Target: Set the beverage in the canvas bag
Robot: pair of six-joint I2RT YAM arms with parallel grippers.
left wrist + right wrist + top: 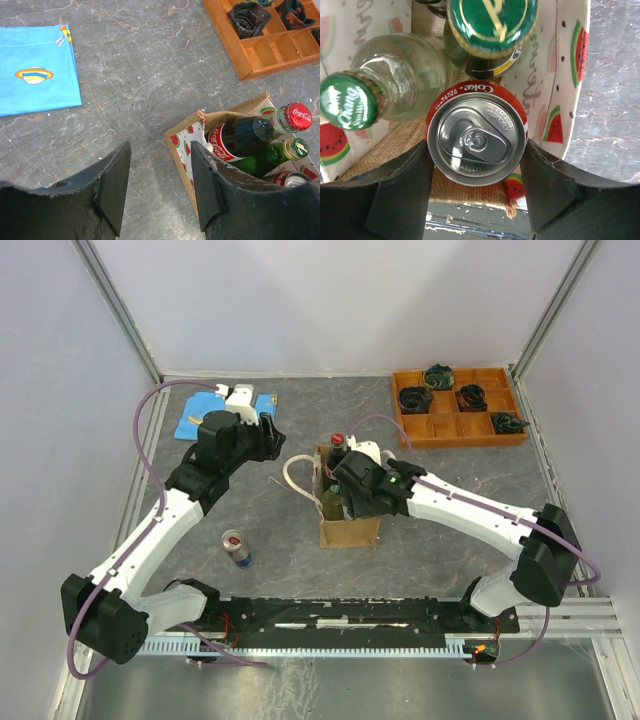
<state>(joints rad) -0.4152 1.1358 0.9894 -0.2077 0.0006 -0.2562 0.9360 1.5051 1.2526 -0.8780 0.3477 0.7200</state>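
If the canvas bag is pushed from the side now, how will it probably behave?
The canvas bag is soft fabric, so its wall would likely dent before it slides. It holds glass bottles, so it is probably heavy. The right end effector grips a Coke can inside it, so pushing may tip it.

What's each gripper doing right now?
Left gripper: open, empty.
Right gripper: closed on the Coke can, inside the canvas bag.
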